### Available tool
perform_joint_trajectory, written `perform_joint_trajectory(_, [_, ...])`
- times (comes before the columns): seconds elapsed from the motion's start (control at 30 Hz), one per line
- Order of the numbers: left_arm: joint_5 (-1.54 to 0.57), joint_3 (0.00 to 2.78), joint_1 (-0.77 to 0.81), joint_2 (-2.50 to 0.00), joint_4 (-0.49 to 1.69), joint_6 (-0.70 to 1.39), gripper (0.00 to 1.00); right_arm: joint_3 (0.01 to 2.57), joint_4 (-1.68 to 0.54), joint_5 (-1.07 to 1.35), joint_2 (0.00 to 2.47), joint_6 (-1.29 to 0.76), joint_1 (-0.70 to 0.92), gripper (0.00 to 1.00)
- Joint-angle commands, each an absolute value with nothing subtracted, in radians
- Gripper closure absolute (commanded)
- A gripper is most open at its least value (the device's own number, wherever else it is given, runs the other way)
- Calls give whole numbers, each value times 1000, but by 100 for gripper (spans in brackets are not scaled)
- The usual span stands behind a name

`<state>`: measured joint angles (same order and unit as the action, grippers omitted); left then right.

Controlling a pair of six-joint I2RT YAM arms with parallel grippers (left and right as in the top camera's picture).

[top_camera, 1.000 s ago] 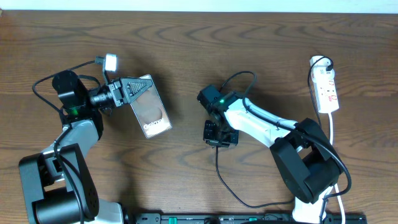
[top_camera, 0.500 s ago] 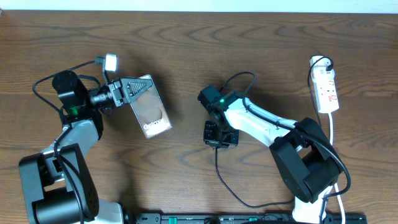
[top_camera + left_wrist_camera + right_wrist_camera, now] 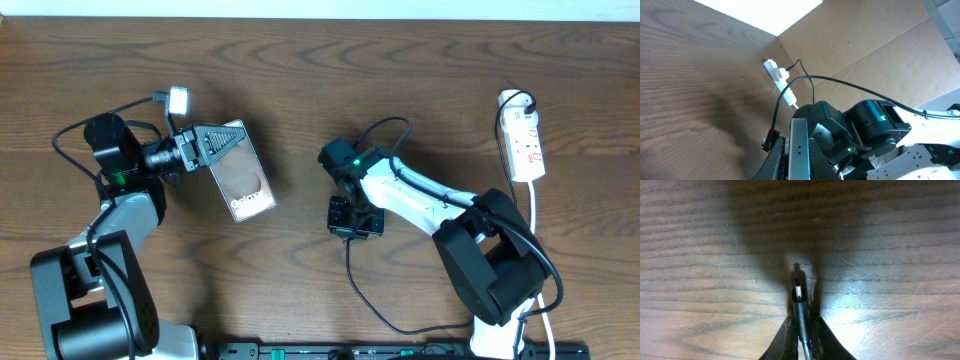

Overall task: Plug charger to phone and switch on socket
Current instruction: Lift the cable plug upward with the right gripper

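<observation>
black, probably stiff at the tip but limp along its cable, the charger (image 3: 798,300) is sitting pinched in the closed right hand (image 3: 801,324), best held just behind the plug; the left hand (image 3: 203,145) is clamping the slippery phone (image 3: 245,182) by one end, the socket (image 3: 526,140) lying far off.

Dark wood-grain tbl (image 3: 300,90), brown cardboard wall (image 3: 880,55) behind it, blk rail (image 3: 400,352) along front edge

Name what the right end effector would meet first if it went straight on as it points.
Probably the bare table, with the charger in the right end effector touching first; nothing else shows ahead, though depth is unclear.
</observation>
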<state>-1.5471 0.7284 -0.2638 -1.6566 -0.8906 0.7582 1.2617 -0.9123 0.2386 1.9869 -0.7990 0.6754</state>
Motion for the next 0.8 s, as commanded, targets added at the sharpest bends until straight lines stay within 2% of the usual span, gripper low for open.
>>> perform_joint_trajectory(0.0, [-1573, 741, -268, -1640, -895, 760, 93, 1242, -912, 204, 2040, -784, 682, 91])
perform_joint_trajectory(0.3, [-1573, 741, -268, -1640, -895, 760, 92, 1242, -910, 196, 2040, -784, 682, 94])
perform_joint_trajectory(0.63, [-1573, 741, -268, -1640, -896, 760, 92, 1242, -903, 178, 2040, -785, 679, 92])
perform_joint_trajectory(0.77, [-1573, 741, -268, -1640, -895, 760, 93, 1242, -904, 178, 2040, -784, 680, 96])
